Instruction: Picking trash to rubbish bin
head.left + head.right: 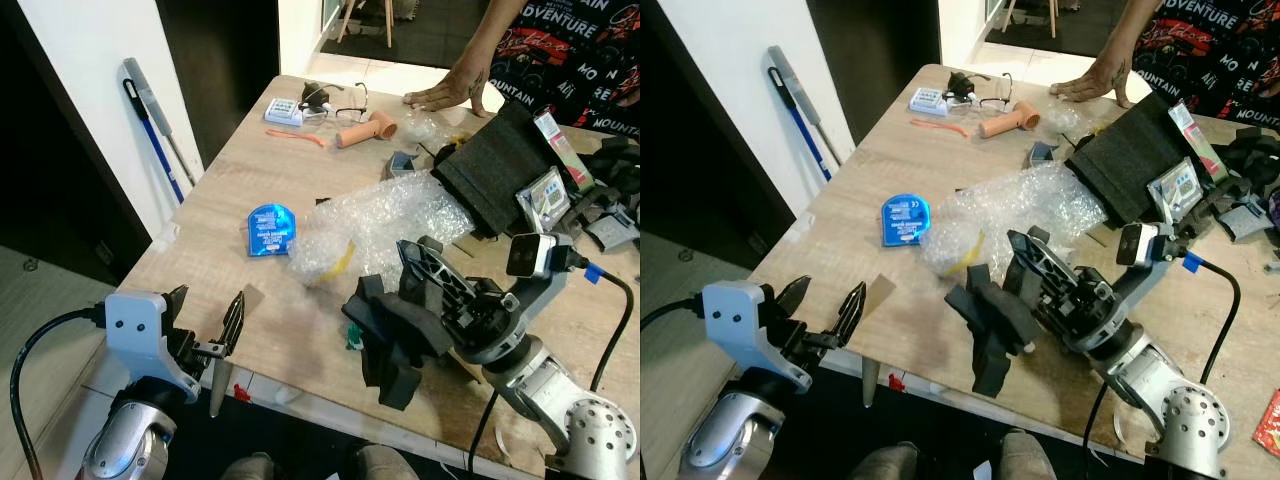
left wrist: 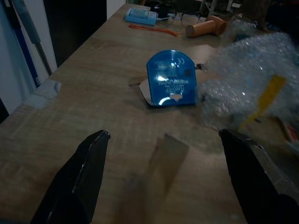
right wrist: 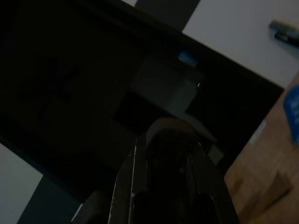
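Observation:
My right gripper (image 1: 402,292) is shut on a chunk of black foam (image 1: 388,345), held well above the wooden table (image 1: 220,170) near its front edge. The right wrist view is dark, with the foam (image 3: 172,172) between the fingers. My left gripper (image 1: 207,316) stands open at the table's front left edge with nothing in it. Ahead of it lie a blue round packet (image 2: 171,80), a small cardboard scrap (image 2: 166,154) and a heap of bubble wrap (image 1: 385,218) with a yellow strip in it.
A large black foam block (image 1: 495,165) and more clutter fill the right side. A tan handle (image 1: 366,130), a white box (image 1: 283,110) and glasses lie at the far end, where a person's hand (image 1: 446,92) rests. A mop (image 1: 150,112) leans on the left wall.

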Controlling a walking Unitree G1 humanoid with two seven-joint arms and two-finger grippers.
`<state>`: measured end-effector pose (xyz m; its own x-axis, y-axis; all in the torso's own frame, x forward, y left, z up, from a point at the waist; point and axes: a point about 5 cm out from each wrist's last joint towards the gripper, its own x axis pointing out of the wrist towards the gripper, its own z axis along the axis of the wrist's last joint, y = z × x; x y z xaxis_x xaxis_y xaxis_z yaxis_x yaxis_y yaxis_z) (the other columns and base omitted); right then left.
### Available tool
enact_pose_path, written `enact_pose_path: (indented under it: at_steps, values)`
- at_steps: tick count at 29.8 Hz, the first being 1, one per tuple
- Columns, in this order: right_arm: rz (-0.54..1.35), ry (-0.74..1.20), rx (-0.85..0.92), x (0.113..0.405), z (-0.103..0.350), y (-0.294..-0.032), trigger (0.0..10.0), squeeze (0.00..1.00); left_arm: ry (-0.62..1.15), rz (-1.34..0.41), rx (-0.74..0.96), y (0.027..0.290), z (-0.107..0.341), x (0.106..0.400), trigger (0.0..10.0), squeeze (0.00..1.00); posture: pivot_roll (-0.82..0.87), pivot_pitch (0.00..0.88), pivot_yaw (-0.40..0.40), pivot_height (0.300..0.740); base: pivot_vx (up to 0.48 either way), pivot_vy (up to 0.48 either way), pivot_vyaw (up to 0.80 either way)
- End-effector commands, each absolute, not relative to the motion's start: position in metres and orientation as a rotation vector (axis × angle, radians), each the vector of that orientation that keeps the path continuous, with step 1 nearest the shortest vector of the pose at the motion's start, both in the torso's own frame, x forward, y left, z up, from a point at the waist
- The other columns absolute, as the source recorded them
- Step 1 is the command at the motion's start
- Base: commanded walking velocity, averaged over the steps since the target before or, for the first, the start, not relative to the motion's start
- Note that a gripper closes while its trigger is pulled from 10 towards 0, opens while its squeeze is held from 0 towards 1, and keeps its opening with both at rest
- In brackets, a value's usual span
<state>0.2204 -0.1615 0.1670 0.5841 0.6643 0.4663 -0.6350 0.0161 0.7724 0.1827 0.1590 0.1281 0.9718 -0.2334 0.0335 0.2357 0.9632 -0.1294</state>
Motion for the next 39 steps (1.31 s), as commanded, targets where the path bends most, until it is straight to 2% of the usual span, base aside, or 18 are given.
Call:
enact_pose_path:
  at_steps: [1, 3, 6, 7, 8, 12, 15, 16, 21, 25, 31, 39]
  values:
    - [0.998, 0.046, 1.143, 0.219, 0.167, -0.161, 10.0, 0.0, 0.028, -0.24, -0.114, 0.159, 0.121, 0.181, 10.0, 0.0, -0.11, 0.055, 0.008, 0.74, -0.337, 0.0, 0.0]
    - [0.99, 0.052, 1.128, 0.219, 0.166, -0.16, 10.0, 0.0, 0.028, -0.239, -0.113, 0.159, 0.121, 0.181, 10.0, 0.0, -0.11, 0.055, 0.008, 0.74, -0.337, 0.0, 0.0]
    - [0.883, 0.063, 1.027, 0.229, 0.163, -0.162, 10.0, 0.0, 0.029, -0.24, -0.112, 0.159, 0.121, 0.181, 10.0, 0.0, -0.11, 0.053, 0.01, 0.74, -0.339, 0.0, 0.0]
    - [0.721, 0.075, 0.829, 0.244, 0.159, -0.17, 10.0, 0.0, 0.031, -0.24, -0.112, 0.159, 0.12, 0.182, 10.0, 0.0, -0.12, 0.053, 0.011, 0.74, -0.334, 0.0, 0.0]
    - [0.721, 0.075, 0.829, 0.244, 0.159, -0.17, 10.0, 0.0, 0.031, -0.24, -0.112, 0.159, 0.12, 0.182, 10.0, 0.0, -0.12, 0.053, 0.011, 0.74, -0.334, 0.0, 0.0]
    - [0.342, 0.049, 0.326, 0.272, 0.154, -0.207, 10.0, 0.0, 0.032, -0.242, -0.113, 0.158, 0.12, 0.183, 10.0, 0.0, -0.12, 0.053, 0.011, 0.74, -0.332, 0.0, 0.0]
    - [0.281, 0.064, 0.231, 0.274, 0.151, -0.214, 10.0, 0.0, 0.032, -0.242, -0.114, 0.158, 0.12, 0.183, 10.0, 0.0, -0.12, 0.051, 0.01, 0.74, -0.329, 0.0, 0.0]
    - [0.197, 0.093, 0.07, 0.274, 0.147, -0.222, 10.0, 0.0, 0.031, -0.241, -0.113, 0.158, 0.12, 0.183, 10.0, 0.0, -0.12, 0.051, 0.006, 0.74, -0.33, 0.0, 0.0]
    - [0.162, 0.077, -0.103, 0.271, 0.147, -0.222, 10.0, 0.0, 0.031, -0.235, -0.112, 0.159, 0.12, 0.182, 10.0, 0.0, -0.12, 0.054, 0.006, 0.74, -0.331, 0.0, 0.0]
    - [0.166, 0.064, -0.137, 0.271, 0.145, -0.221, 10.0, 0.0, 0.031, -0.233, -0.112, 0.159, 0.12, 0.182, 10.0, 0.0, -0.12, 0.055, 0.007, 0.74, -0.328, 0.0, 0.0]
    - [0.272, 0.004, -0.047, 0.268, 0.142, -0.211, 10.0, 0.0, 0.036, -0.238, -0.113, 0.16, 0.12, 0.181, 10.0, 0.0, -0.12, 0.059, 0.012, 0.74, -0.329, 0.0, 0.0]
    - [0.315, 0.033, -0.114, 0.266, 0.136, -0.207, 10.0, 0.0, 0.036, -0.239, -0.114, 0.159, 0.12, 0.182, 10.0, 0.0, -0.12, 0.058, 0.009, 0.74, -0.328, 0.0, 0.0]
